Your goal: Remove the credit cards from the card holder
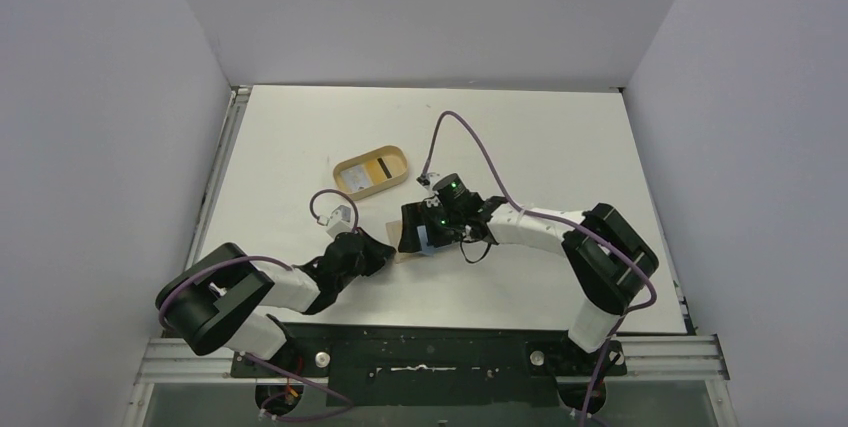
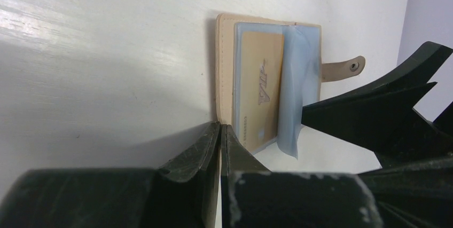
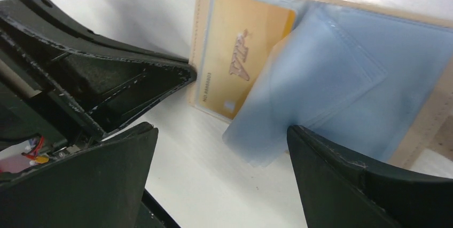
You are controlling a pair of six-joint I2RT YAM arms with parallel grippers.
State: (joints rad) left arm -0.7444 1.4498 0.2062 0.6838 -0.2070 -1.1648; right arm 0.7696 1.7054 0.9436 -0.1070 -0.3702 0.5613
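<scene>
Open card holder [image 2: 223, 52] between the pincers.
The left gripper [image 2: 220, 132], shut, pinches its edge; the right gripper [image 3: 221, 132] gapes wide astride the blue sleeves [image 3: 331, 78].

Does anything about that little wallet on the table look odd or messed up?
Slightly. The card holder lies open, and its bluish see-through sleeves stand up, bent and fanned askew, instead of lying flat beside the gold card. Nothing looks torn or spilled.
</scene>
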